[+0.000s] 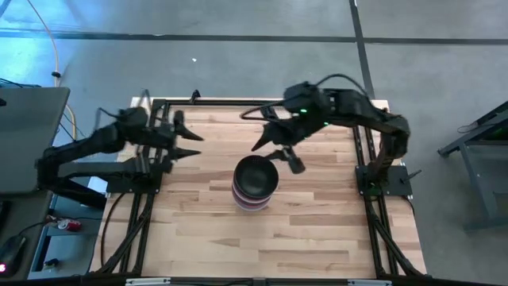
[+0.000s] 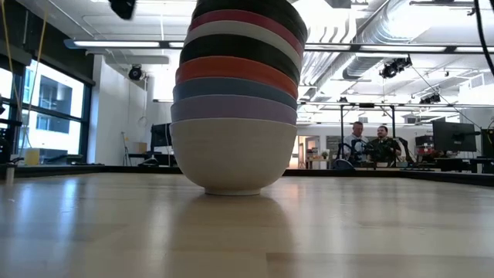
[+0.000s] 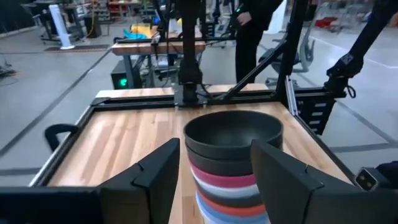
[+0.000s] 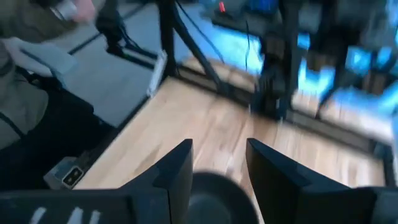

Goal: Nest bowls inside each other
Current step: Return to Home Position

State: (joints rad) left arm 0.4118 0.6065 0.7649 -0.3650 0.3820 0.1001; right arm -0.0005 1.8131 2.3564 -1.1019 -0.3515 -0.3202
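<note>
The bowls stand nested in one stack [image 1: 254, 184] at the middle of the table, resting on a cream bowl's foot [image 2: 233, 185]. Above it in the low view come lavender, blue, red-pink, black, white and magenta bowls, with black on top. In the left wrist view the stack [image 3: 231, 155] shows two black bowls uppermost. My left gripper [image 1: 189, 141] is open, left of the stack and well apart from it. My right gripper [image 1: 278, 152] is open and hovers over the stack's far rim. The top black bowl [image 4: 211, 196] shows below its fingers.
Bare wooden tabletop [image 1: 317, 230] lies all around the stack. A dark metal frame [image 1: 238, 103] borders the table. A person's sleeve [image 4: 25, 93] shows beyond the table in the right wrist view. Two people [image 2: 370, 143] sit far off in the room.
</note>
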